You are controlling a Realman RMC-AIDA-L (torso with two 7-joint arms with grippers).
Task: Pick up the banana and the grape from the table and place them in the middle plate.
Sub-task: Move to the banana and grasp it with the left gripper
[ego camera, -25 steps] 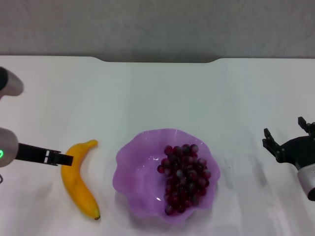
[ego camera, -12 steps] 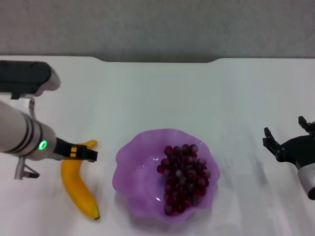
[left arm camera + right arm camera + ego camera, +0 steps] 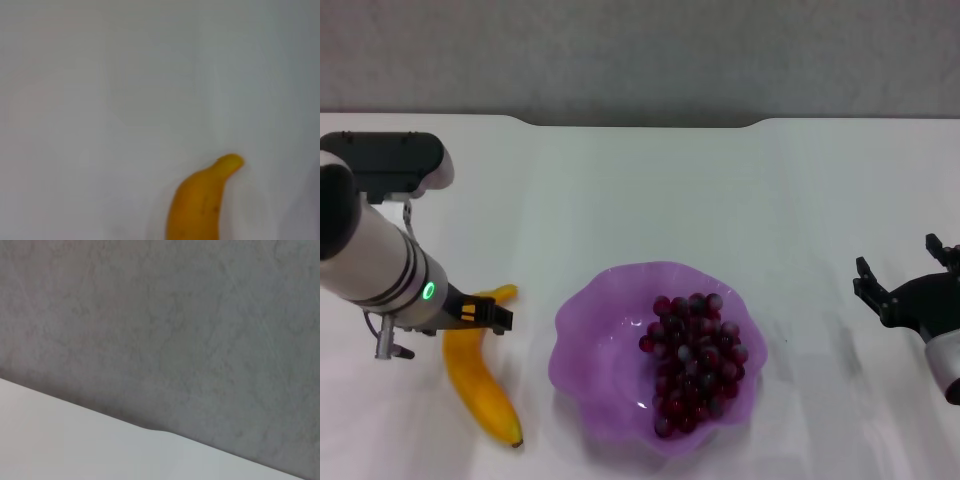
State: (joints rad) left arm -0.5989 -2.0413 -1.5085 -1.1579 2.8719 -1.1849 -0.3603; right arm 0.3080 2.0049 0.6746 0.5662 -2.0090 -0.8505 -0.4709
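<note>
Here the banana [image 3: 484, 368] lies on the tabletop [image 3: 640, 190], just left of the middle plate [image 3: 590, 350], which holds the grape [image 3: 695, 360]. The left gripper [image 3: 490, 314] hovers over the banana's far end; whether its jaws are wide or narrow cannot be told. The right gripper [image 3: 910, 290] sits far right, jaws spread wide, holding nothing.

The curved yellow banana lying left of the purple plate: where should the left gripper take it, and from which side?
Probably across the thick mid-section of the curved yellow banana, coming from above. It lies flat on the white table, apart from the scalloped purple plate, with bare table on both sides. The left gripper hovers at its stem end.
</note>
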